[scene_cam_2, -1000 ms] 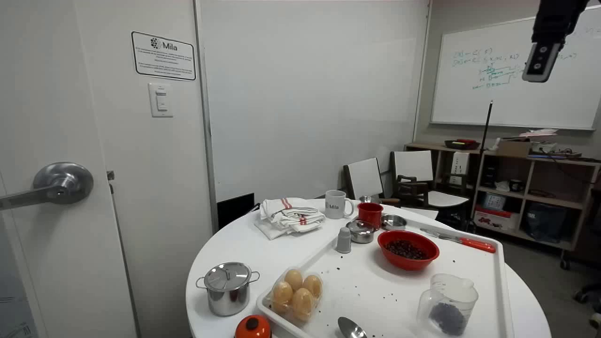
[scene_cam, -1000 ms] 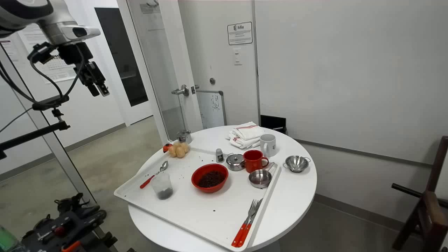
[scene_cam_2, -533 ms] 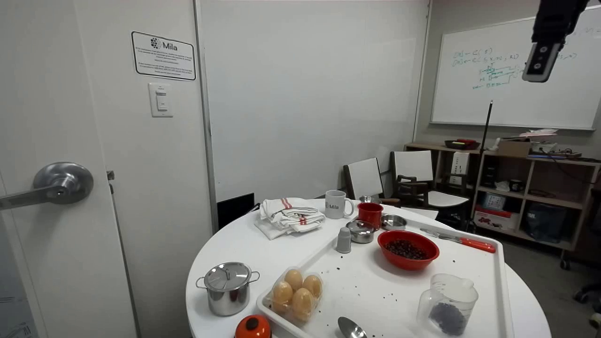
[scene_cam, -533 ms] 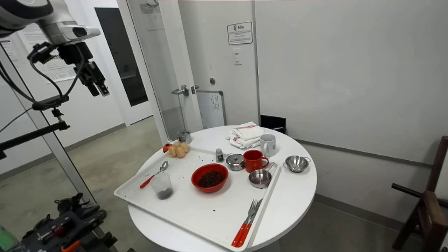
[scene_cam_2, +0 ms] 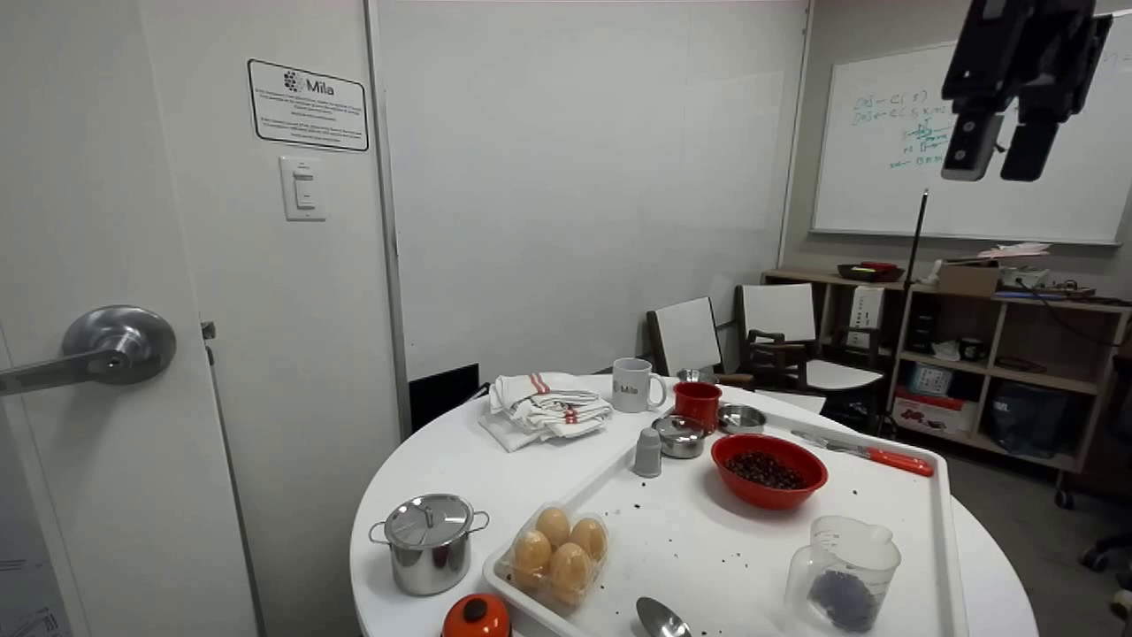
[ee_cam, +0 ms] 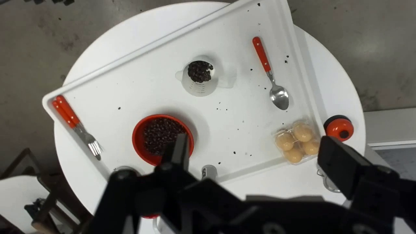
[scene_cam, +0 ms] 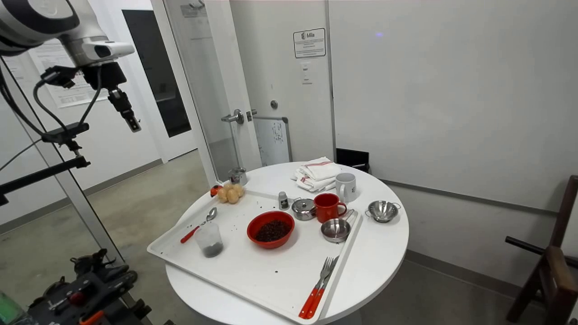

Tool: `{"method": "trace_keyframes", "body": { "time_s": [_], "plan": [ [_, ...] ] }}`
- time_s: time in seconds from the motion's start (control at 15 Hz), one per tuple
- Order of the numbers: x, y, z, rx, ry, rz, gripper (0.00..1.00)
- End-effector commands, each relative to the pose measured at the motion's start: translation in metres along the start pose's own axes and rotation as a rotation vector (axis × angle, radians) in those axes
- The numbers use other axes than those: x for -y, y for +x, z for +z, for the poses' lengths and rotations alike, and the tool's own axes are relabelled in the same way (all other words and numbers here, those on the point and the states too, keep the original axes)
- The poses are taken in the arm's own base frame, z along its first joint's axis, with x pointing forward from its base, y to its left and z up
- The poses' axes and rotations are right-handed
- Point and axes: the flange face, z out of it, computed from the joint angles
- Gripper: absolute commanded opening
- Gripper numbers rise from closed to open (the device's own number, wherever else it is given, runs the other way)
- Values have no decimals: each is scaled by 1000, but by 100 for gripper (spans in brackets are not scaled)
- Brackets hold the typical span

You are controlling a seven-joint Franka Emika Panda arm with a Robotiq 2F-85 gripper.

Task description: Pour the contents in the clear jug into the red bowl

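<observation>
As the jaws hang spread wide, wall sign [scene_cam_2: 308, 106] and white mug [scene_cam_2: 630, 386] reading "Mila", clear jug [scene_cam_2: 847, 557] with scale marks [ee_cam: 197, 87]

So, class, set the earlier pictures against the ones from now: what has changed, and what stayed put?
The gripper has turned and sits a little lower in both exterior views; in an exterior view both fingers now show where only one did. It stands open: nothing was taken hold of or let go. The clear jug, the red bowl and the other things on the tray stayed put.
</observation>
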Motion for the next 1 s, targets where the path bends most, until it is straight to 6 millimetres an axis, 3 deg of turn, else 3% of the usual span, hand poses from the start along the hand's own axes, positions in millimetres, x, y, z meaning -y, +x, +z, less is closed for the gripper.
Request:
{"method": "trace_keyframes", "body": {
  "time_s": [0.0,0.4,0.47,0.6,0.73,0.93],
  "plan": [
    [9,17,29,21,7,201,100],
    [21,49,107,-48,12,510,100],
    [16,39,85,-26,10,427,100],
    [16,42,100,-8,-1,437,100],
    [17,42,95,-15,4,435,100],
    [13,42,93,-90,-53,614,100]
  ]
}}
